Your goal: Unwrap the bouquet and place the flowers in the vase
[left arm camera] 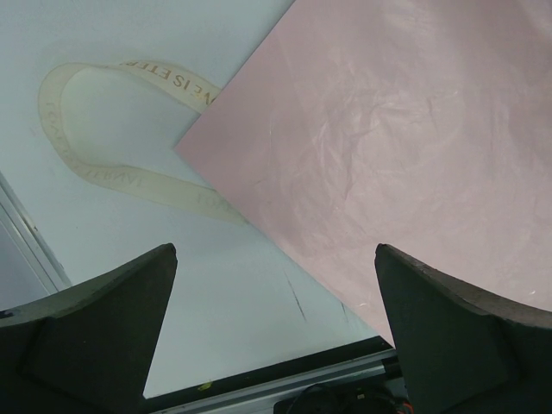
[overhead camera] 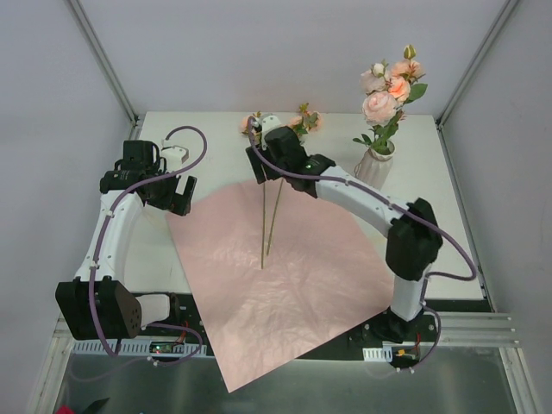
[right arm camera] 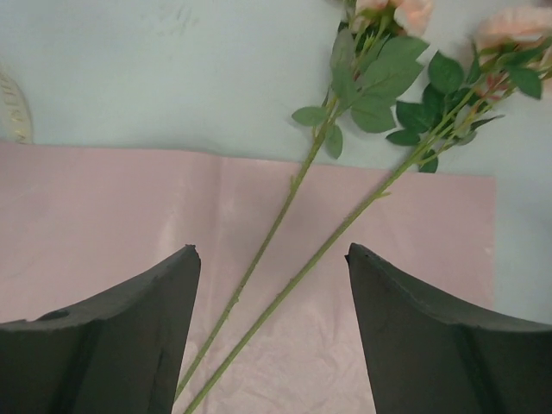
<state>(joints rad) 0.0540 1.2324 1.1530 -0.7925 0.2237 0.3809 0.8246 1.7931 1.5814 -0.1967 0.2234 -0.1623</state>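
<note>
**Two roses on the paper, both grippers empty**

Two long thin-stemmed roses with green leaves lie side by side on the unfolded sheet of pale pink wrapping paper. Their stems run toward you and almost meet at the near ends. Their peach blooms reach past the sheet's far edge onto the white table.

Several more peach and pale pink roses stand upright in the small off-white ribbed vase. It sits on the table at the far right, just off the paper's right corner.

Your right gripper hangs over the two loose stems. In its wrist view they pass under the gap between the dark fingers. The jaws stand well apart and nothing is gripped between them.

Your left gripper hovers at the sheet's left edge, partly over bare table, with its jaws spread as wide as they go and nothing in them.

Below the left gripper a cream ribbon with printed lettering lies in a loose loop on the table. Both of its ends slip under the edge of the pink paper.
</note>
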